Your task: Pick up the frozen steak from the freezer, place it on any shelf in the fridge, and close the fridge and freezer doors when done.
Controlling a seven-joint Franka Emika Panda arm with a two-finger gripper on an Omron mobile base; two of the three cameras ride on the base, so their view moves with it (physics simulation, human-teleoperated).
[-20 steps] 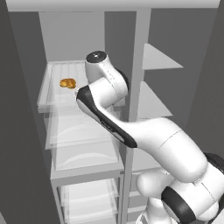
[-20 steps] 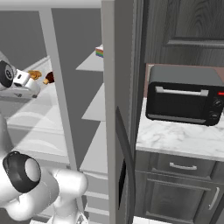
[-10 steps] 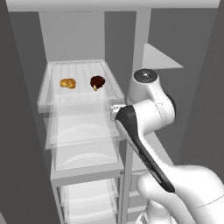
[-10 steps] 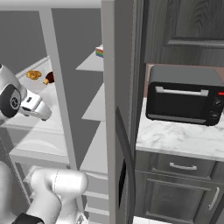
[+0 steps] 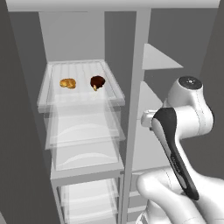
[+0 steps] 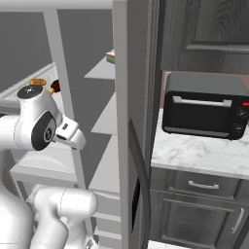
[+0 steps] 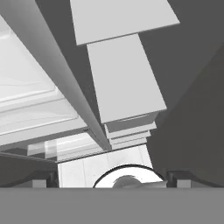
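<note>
The frozen steak [image 5: 97,82] [image 6: 54,86] lies on the top ribbed translucent shelf [image 5: 81,101] of the fridge, next to a golden-orange lump [image 5: 68,83] [image 6: 36,81]. My arm is pulled back to the right, in front of the freezer [image 5: 159,59] with its opaque grey shelves [image 7: 122,74]. My gripper [image 7: 112,180] points down along the divider post [image 5: 133,109]. Its fingertips [image 7: 43,179] stand far apart, open with nothing between them. The white hand [image 6: 70,136] is level with a lower freezer shelf, well clear of the steak.
The freezer door [image 6: 131,121] stands open, edge-on, with a dark curved handle [image 6: 137,165]. A colourful box [image 6: 111,58] sits on an upper freezer shelf. A black toaster oven [image 6: 204,107] stands on the marble counter [image 6: 194,153] to the right. Clear bins [image 5: 83,131] stack under the shelf.
My arm has swung from the fridge's top shelf to the right, over to the freezer side. The steak, hidden behind the arm a second ago, stays on the shelf in plain sight.
</note>
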